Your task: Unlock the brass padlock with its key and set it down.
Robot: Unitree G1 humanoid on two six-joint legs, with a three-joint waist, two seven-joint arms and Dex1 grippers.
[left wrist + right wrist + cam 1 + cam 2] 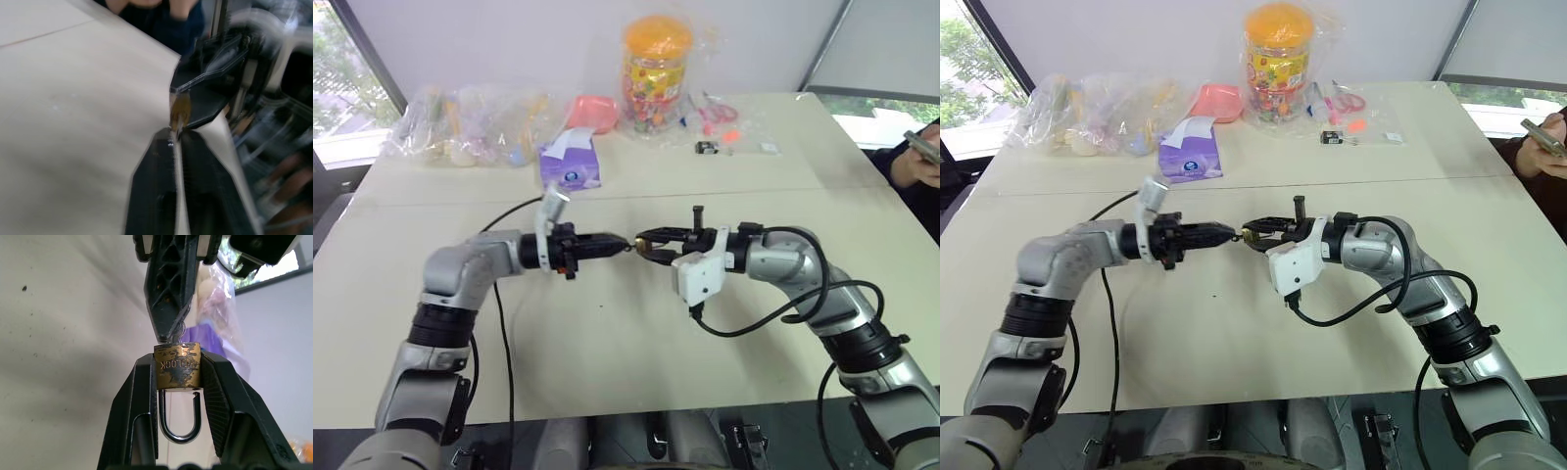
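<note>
Brass padlock (178, 364) pinched between my right gripper (179, 382) fingers, held above the table's (607, 343) middle, one shackle leg apparently free. My left gripper (619, 245), fingers nearly together, meets its keyhole end at the key (180, 332). Unlocking step; next, withdraw and set down.

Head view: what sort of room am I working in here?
Probably an office or lab room: a wide pale table against a plain wall, windows at both sides, and clutter along the far edge such as an orange-lidded clear snack jar and a purple tissue pack.
</note>
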